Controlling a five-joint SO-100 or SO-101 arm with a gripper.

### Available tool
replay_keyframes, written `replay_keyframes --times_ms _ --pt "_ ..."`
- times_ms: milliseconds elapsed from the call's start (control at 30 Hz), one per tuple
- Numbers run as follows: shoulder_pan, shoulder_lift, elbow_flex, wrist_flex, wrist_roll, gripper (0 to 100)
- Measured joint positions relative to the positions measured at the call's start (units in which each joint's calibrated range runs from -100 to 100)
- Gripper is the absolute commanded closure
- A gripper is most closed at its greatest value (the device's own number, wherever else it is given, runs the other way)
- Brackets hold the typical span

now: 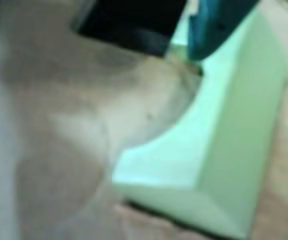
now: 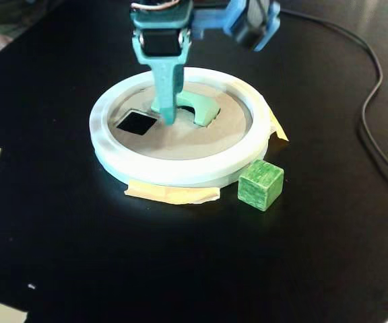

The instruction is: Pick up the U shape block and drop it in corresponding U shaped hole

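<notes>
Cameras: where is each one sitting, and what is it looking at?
Wrist view: rides on the arm, close above the tan board, looking down at the U shape block and a dark cutout at the top; a teal gripper finger shows.
Fixed view: stands in front of the black table, looking down at the white-rimmed board, green cube and the arm with its gripper.
Both show: the U shape block, board and gripper.

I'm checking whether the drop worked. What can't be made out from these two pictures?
- U shaped hole: fixed view, covered by the gripper and U shape block, so seating is unclear.
- Gripper's grasp: wrist view is blurred, top edge crops the fingers.
- Block: wrist view, contact with the board is blurred.
</notes>
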State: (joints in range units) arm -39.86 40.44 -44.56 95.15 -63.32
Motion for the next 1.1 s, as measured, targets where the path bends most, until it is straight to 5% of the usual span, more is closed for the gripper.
replay_keyframes --times_ms 433,900,1100 --pt "-11.49 -4.81 -7.42 0.0 -3.13 34" --pt "-11.99 -2.41 -8.88 -4.75 -3.42 34" --pt "-13.69 -2.41 -8.88 -5.63 -3.42 8"
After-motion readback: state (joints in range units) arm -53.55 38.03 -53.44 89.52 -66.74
